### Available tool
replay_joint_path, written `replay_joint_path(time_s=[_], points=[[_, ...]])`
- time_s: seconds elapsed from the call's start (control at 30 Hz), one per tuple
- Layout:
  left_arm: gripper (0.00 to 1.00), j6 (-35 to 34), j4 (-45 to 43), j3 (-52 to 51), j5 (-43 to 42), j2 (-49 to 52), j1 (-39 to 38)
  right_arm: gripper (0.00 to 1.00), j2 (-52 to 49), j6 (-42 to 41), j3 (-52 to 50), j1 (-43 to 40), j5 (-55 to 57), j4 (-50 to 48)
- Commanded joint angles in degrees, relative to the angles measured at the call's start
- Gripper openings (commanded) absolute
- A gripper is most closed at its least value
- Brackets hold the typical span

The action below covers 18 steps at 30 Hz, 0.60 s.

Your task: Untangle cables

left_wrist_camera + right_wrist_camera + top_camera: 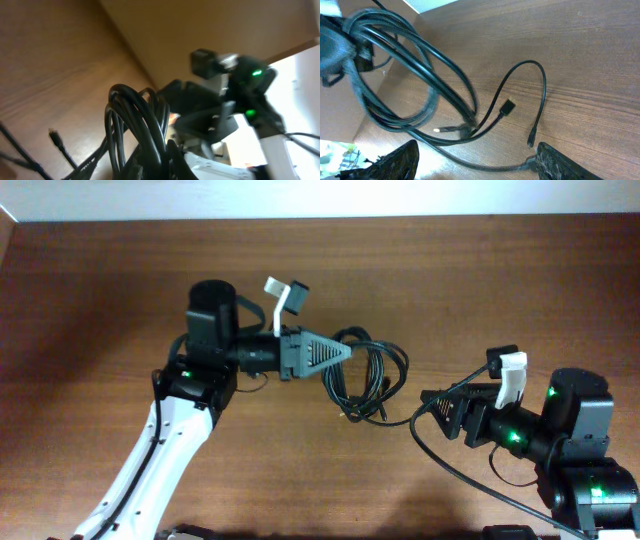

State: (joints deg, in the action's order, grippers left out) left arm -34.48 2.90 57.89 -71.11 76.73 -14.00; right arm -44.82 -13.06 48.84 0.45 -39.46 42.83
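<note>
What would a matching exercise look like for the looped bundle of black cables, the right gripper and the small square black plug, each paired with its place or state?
Things:
1. looped bundle of thin black cables
2. right gripper
3. small square black plug

Place or state:
A. fingers spread wide apart
B. hanging in the air from the cable bundle
C. pinched at the tip of the left gripper

Pairs: 1-C, 2-A, 3-B
</note>
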Motion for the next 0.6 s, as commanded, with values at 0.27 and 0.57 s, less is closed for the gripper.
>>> replay_joint_path(time_s=[0.27,0.57], points=[[0.00,56.2,17.3,0.3,0.0,-0.7,-12.0,0.74,0.5,16.3,0.0,-0.2,-0.8,4.0],[0.00,60.8,24.2,0.3,4.5,-0.7,-13.2,0.80,0.5,19.9,0.0,-0.1,-2.4,3.8]])
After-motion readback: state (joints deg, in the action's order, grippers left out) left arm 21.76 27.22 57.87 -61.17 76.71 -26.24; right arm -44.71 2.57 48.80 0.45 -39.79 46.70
